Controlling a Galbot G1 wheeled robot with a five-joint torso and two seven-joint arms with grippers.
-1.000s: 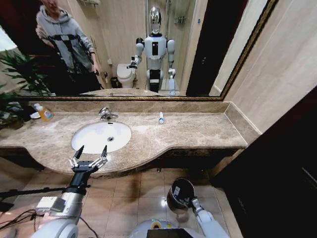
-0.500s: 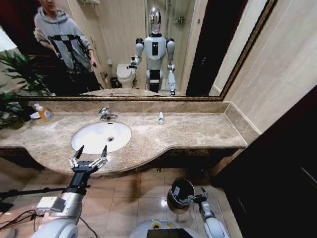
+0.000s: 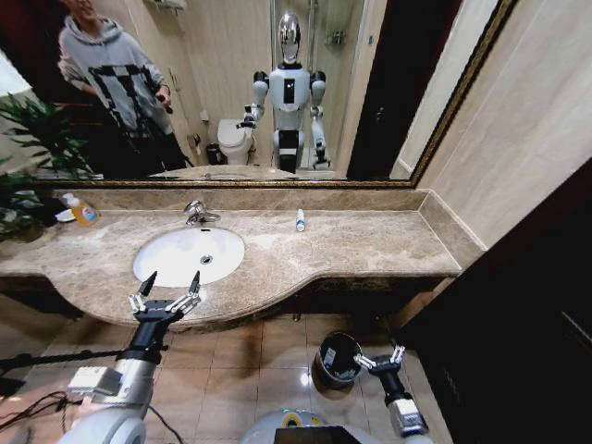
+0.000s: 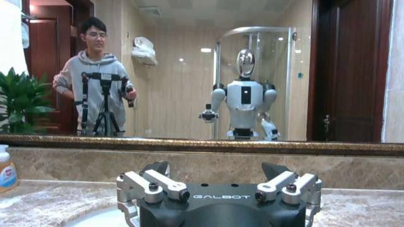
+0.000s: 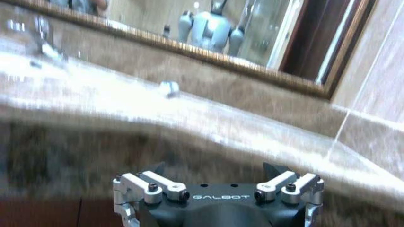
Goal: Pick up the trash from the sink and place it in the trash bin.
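Jaws on both my grippers stand spread, empty: left gripper (image 3: 168, 285) at the sink (image 3: 165, 268) edge, right gripper (image 3: 380, 357) at about counter height, right of the sink. Head view alone shows the bin; its contents are indistinct.

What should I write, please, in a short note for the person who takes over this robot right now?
Left gripper: open, empty, at the counter's front edge before the sink.
Right gripper: open, empty, at about counter height, right of the sink.
Trash: one small white tube with blue stands on the countertop near the mirror, right of the faucet. The basin looks empty. Something white lies in the bin.
Left to do: that tube, if it counts as trash.
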